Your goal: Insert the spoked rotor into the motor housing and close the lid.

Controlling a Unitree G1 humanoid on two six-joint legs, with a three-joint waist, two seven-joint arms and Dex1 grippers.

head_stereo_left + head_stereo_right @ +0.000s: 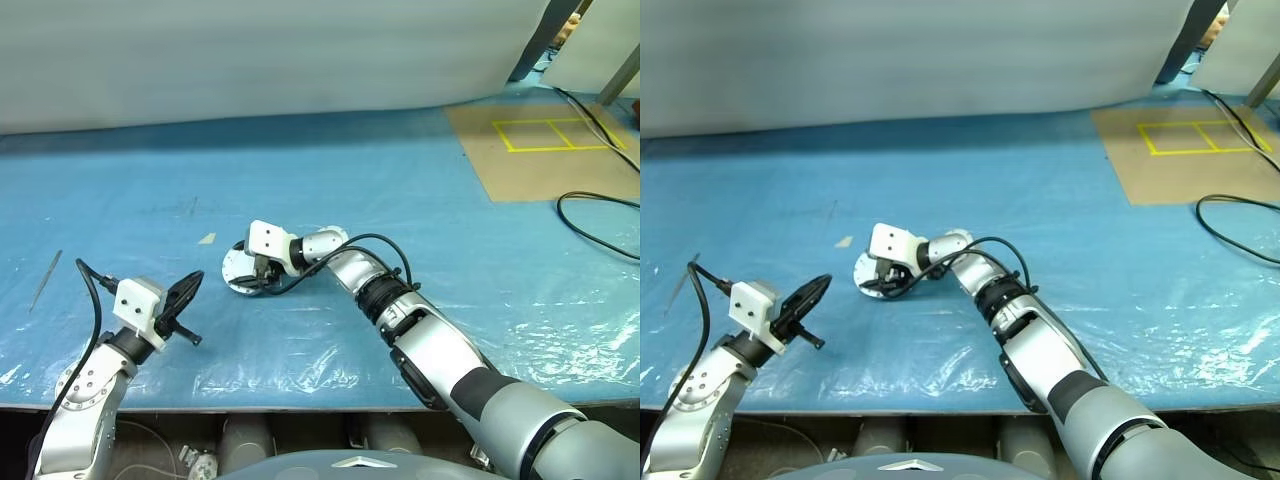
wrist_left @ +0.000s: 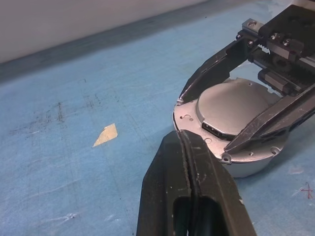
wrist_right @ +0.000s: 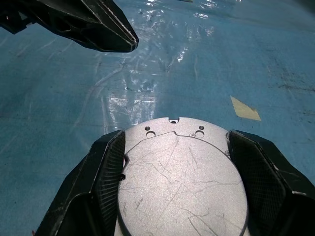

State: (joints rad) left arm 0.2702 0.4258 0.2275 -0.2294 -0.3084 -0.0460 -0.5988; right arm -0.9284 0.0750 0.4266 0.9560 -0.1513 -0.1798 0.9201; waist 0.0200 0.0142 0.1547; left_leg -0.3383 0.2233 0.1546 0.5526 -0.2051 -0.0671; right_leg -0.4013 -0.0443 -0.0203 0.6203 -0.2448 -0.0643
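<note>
**The look of the robot's two arms**

The right arm [image 1: 440, 350], at the lower right of the head view, has a silver-grey shell with black ribbed joint rings. A dark grey sleeve crosses it partway along. A thin black cable [image 1: 375, 245] loops over the wrist. A white block with small dark holes sits before the right gripper [image 3: 174, 189], whose black fingers [image 3: 101, 182] have a fine textured inner face.

The left arm [image 1: 85, 390], at the lower left, is also silver-grey. It carries a white block and a black cable [image 1: 92, 290]. The left gripper [image 2: 184, 187] has smooth black fingers with small scratches.
</note>
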